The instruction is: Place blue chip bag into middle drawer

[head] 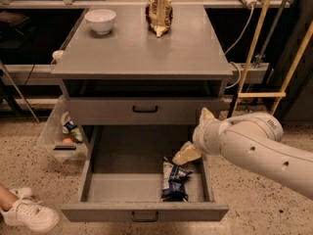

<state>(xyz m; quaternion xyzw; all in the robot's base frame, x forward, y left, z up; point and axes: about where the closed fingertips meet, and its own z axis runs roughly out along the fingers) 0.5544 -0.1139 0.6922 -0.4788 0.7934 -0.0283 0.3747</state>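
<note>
The blue chip bag (174, 181) lies on the grey floor of the middle drawer (122, 187), at its front right. The drawer is pulled wide open under the cabinet. My gripper (195, 135) hangs over the drawer's right side, just above and behind the bag. Its cream fingers are spread apart, the lower fingertip (185, 154) close above the bag and the other pointing up beside the cabinet front. It holds nothing. My white arm (259, 148) reaches in from the right.
The shallower drawer front with a black handle (145, 109) is shut above. On the cabinet top (142, 48) stand a white bowl (100, 20) and a brown-and-gold bag (159, 14). A clear bin (62, 133) sits at the left, and a person's white shoe (29, 213) at the lower left.
</note>
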